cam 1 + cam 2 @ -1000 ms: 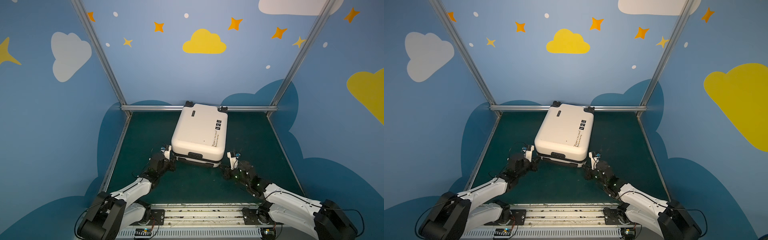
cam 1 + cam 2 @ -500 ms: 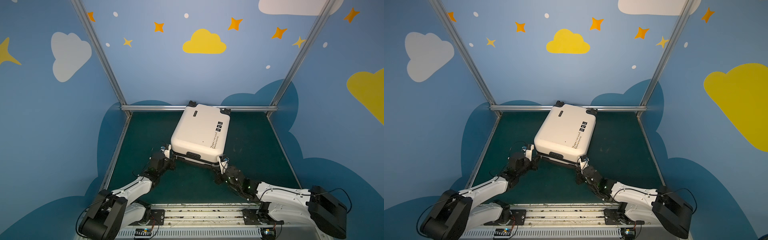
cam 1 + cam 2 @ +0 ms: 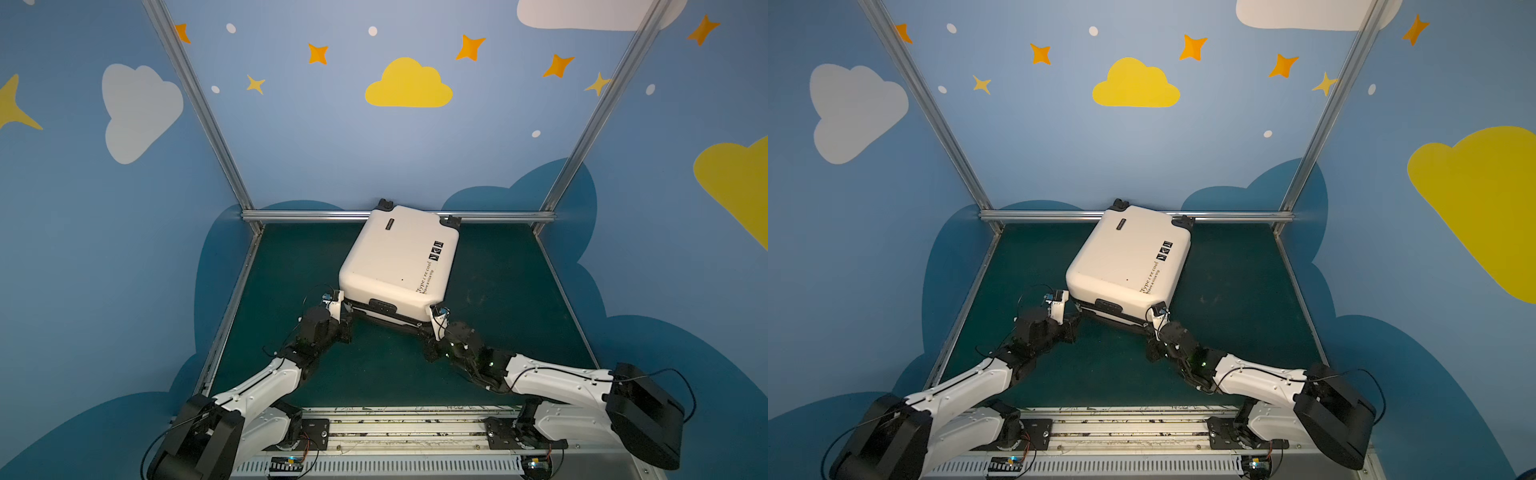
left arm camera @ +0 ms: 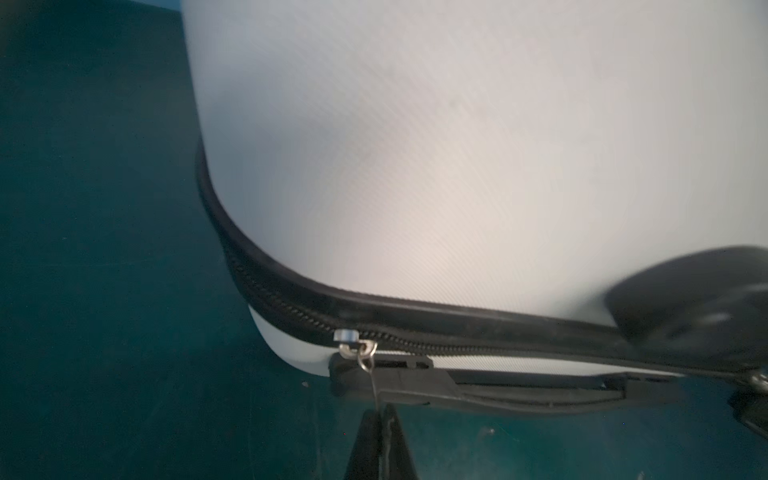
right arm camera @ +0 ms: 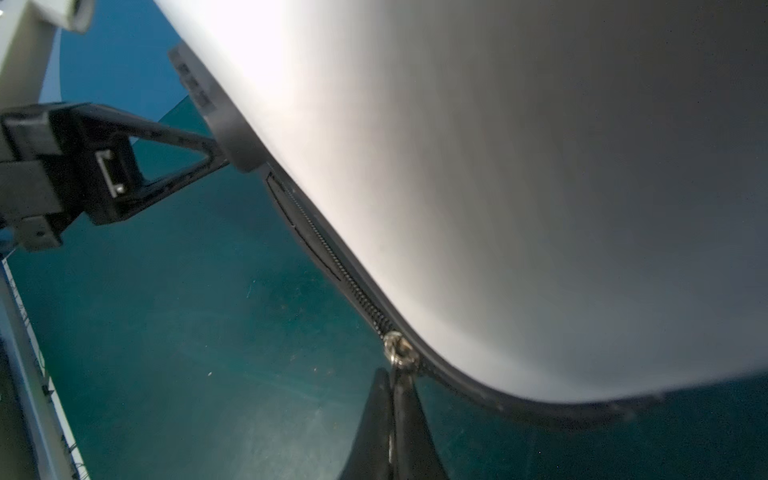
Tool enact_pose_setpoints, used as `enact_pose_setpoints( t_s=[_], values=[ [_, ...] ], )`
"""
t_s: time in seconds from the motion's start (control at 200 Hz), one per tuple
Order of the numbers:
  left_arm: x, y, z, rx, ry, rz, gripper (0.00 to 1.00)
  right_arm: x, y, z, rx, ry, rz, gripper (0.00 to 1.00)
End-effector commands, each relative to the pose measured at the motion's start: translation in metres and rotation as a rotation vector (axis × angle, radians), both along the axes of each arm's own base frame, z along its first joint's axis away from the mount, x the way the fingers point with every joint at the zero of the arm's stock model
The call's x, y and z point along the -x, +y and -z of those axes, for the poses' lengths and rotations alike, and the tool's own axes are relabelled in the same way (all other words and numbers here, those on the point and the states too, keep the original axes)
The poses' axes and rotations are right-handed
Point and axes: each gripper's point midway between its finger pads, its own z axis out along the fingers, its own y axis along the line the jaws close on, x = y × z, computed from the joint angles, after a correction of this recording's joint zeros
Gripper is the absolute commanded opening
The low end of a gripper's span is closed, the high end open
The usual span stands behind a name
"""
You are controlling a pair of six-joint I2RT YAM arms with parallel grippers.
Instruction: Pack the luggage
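Note:
The luggage (image 3: 395, 257) (image 3: 1121, 262), a cream-white hard-shell suitcase, lies closed and turned askew on the green mat, its black wheels against the back rail. My left gripper (image 3: 347, 313) (image 3: 1075, 320) sits at its near left corner. In the left wrist view this gripper (image 4: 380, 409) is shut on the thin metal zipper pull (image 4: 372, 376) hanging from a slider (image 4: 347, 336). My right gripper (image 3: 428, 330) (image 3: 1152, 332) sits at the near right corner. In the right wrist view it (image 5: 392, 376) is shut on the other zipper pull (image 5: 399, 353).
Blue walls and an aluminium frame rail (image 3: 311, 215) enclose the green mat (image 3: 291, 270). The arms' base track (image 3: 395, 428) runs along the front edge. The left arm's gripper body (image 5: 83, 166) shows in the right wrist view beside the suitcase.
My right gripper has moved left along the suitcase's near edge. The suitcase has turned, its far end swinging right. The left gripper has barely moved.

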Motion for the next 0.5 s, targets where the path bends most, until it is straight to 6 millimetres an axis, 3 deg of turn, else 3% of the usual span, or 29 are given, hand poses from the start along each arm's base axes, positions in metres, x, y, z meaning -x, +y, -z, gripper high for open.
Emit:
enact_pose_setpoints(
  t_s=[0.0,0.315,0.496],
  values=[
    [0.018,-0.027,-0.01,0.058,-0.013,0.134,0.03,-0.017,-0.012,-0.02,-0.093,0.001,0.06,0.0],
    [0.024,-0.048,-0.014,0.061,-0.017,0.201,0.03,-0.039,-0.055,-0.012,-0.086,0.047,0.164,0.0],
    [0.026,-0.07,-0.015,0.055,-0.019,0.261,0.03,-0.038,-0.052,-0.009,-0.113,0.074,0.14,0.0]
  ],
)
